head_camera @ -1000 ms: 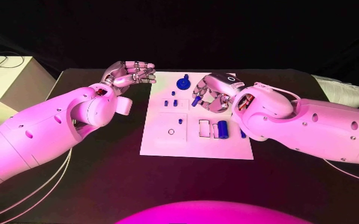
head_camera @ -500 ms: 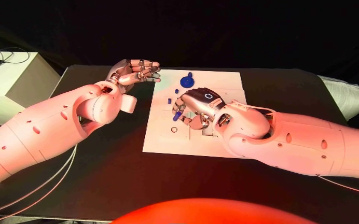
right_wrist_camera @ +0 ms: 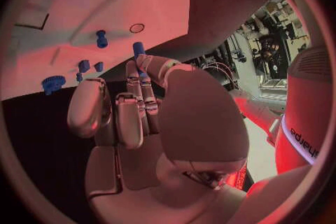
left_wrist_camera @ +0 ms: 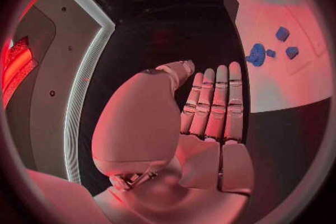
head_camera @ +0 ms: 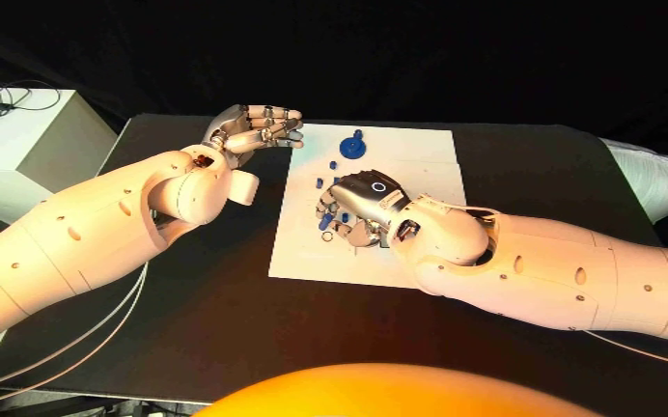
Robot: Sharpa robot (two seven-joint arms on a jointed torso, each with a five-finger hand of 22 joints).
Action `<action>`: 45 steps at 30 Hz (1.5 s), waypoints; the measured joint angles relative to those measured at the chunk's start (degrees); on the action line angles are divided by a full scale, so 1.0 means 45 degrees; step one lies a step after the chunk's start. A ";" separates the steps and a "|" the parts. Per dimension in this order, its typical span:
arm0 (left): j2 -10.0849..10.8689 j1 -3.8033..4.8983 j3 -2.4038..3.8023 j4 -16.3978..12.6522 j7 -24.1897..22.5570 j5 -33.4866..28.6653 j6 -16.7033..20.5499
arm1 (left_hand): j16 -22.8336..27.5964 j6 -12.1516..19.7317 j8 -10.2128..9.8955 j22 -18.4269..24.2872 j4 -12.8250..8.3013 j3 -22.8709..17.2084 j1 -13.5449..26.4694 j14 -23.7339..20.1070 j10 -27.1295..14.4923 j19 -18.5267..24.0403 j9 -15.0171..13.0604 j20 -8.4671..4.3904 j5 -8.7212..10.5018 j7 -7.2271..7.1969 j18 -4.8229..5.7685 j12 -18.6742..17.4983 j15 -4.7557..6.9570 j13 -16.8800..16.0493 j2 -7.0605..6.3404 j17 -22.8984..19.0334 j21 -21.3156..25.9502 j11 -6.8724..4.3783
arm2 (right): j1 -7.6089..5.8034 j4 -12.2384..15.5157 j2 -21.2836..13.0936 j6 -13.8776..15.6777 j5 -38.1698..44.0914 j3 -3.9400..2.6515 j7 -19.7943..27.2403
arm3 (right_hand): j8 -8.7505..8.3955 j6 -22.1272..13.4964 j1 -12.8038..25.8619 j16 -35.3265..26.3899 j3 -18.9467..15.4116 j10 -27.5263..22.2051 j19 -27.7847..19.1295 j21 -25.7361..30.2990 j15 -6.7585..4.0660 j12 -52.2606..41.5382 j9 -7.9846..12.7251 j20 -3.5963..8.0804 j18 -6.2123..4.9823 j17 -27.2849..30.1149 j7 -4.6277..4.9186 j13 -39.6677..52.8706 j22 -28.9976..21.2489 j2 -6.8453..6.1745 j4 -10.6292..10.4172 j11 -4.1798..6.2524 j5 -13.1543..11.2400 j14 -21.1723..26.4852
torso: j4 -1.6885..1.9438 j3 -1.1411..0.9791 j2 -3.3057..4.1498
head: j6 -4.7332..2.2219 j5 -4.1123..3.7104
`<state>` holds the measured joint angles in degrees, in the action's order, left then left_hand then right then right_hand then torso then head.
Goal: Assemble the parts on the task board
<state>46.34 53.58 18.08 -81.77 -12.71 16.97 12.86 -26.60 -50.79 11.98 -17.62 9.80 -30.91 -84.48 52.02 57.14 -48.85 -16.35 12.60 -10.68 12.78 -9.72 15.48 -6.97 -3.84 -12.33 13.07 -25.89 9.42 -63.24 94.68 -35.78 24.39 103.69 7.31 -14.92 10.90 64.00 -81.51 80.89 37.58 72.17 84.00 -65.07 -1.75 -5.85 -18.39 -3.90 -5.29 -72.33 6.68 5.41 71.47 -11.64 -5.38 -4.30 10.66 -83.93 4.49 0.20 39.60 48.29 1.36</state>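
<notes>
The white task board [head_camera: 418,161] lies mid-table. My right hand [head_camera: 359,207] hovers over its left half and pinches a blue peg [head_camera: 326,220] at its fingertips, just beyond a small round hole [head_camera: 327,236]. The right wrist view has the blue peg [right_wrist_camera: 138,49] between the fingertips, close to the round hole [right_wrist_camera: 137,28]. A blue gear [head_camera: 351,147] and small blue pieces [head_camera: 323,183] sit at the board's far left. My left hand [head_camera: 258,127] hangs by the board's far left corner, fingers straight and side by side, holding nothing. The left hand [left_wrist_camera: 210,106] faces the blue gear [left_wrist_camera: 256,56].
A white box [head_camera: 35,142] stands off the table's left side. Rectangular recesses [right_wrist_camera: 31,11] are cut into the board. Another blue peg [right_wrist_camera: 101,39] stands upright on the board near the small pieces [right_wrist_camera: 84,65]. Black table [head_camera: 208,301] surrounds the board.
My right hand has carried the blue peg from the board's middle towards its left side, close to the round hole. The left hand has stayed put; the camera view has shifted.
</notes>
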 measured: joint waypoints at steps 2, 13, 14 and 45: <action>0.0001 0.0000 0.0000 0.0000 0.0000 0.0000 0.0000 | 0.0000 0.0000 0.0000 0.0000 0.0000 0.0000 0.0000 0.0000 0.0000 0.0000 0.0000 0.0000 0.0000 0.0000 0.0001 0.0000 0.0000 0.0000 0.0000 0.0000 0.0000 0.0000 | 0.0019 -0.0051 0.0035 -0.0036 0.0046 0.0011 0.0000 | 0.0000 0.0000 0.0000 0.0000 0.0000 0.0000 0.0000 0.0000 0.0000 -0.0005 -0.0001 0.0000 0.0000 0.0000 0.0001 0.0002 0.0000 0.0000 0.0001 0.0000 0.0001 0.0000 | -0.0002 -0.0001 0.0004 | 0.0024 0.0011; 0.0007 -0.0002 0.0000 0.0000 0.0002 0.0000 0.0000 | 0.0000 0.0000 0.0000 -0.0001 0.0000 0.0000 0.0000 0.0000 0.0000 0.0001 0.0000 0.0000 0.0000 0.0000 0.0001 0.0000 0.0000 0.0000 0.0000 -0.0001 0.0000 0.0000 | 0.0100 -0.0196 0.0096 -0.0241 0.0181 0.0099 0.0000 | 0.0001 -0.0019 0.0000 0.0000 -0.0003 0.0000 0.0000 0.0001 0.0000 -0.0054 -0.0005 -0.0001 0.0000 0.0002 0.0021 0.0011 -0.0003 0.0000 0.0003 0.0000 0.0001 0.0000 | -0.0009 -0.0017 0.0000 | 0.0137 0.0067; 0.0007 -0.0002 0.0000 0.0003 0.0002 0.0000 0.0000 | 0.0000 0.0000 0.0000 -0.0001 0.0000 0.0000 0.0000 -0.0001 0.0000 0.0001 -0.0001 0.0000 0.0000 0.0000 0.0001 0.0000 -0.0001 0.0000 0.0000 -0.0002 0.0000 0.0000 | 0.0102 -0.0196 0.0092 -0.0265 0.0187 0.0103 0.0000 | 0.0001 -0.0020 0.0000 0.0000 -0.0003 0.0000 0.0000 0.0001 0.0000 -0.0054 -0.0005 -0.0001 0.0000 0.0002 0.0022 0.0012 -0.0003 0.0000 0.0003 0.0000 0.0001 0.0000 | -0.0009 -0.0018 0.0000 | 0.0144 0.0068; 0.0009 -0.0005 0.0000 0.0037 0.0009 0.0000 0.0000 | 0.0000 0.0000 0.0000 0.0010 0.0036 0.0036 0.0000 -0.0002 0.0000 0.0002 -0.0002 -0.0001 0.0000 0.0000 0.0001 0.0000 -0.0002 0.0000 0.0000 0.0007 0.0000 0.0000 | 0.0154 -0.0192 0.0053 -0.0754 0.0276 0.0166 -0.0027 | 0.0002 0.0006 0.0014 0.0000 0.0048 0.0001 0.0000 0.0001 0.0000 -0.0017 -0.0013 -0.0001 0.0000 0.0004 0.0002 0.0026 0.0004 0.0045 0.0031 0.0001 -0.0085 0.0000 | 0.0000 -0.0012 -0.0005 | 0.0337 0.0093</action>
<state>46.38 53.55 18.08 -81.61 -12.67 16.97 12.86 -26.60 -50.79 11.98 -17.58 9.96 -30.75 -84.48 52.01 57.14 -48.84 -16.36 12.59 -10.68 12.78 -9.71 15.48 -6.98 -3.84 -12.33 13.11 -25.89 9.42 -62.55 93.82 -35.54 20.99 104.93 8.06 -15.04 10.91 64.02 -81.45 80.89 37.79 72.18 84.00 -65.06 -1.75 -5.92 -18.45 -3.90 -5.29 -72.31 6.69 5.53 71.49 -11.44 -5.24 -4.29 10.27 -83.93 4.49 0.14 39.58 49.81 1.78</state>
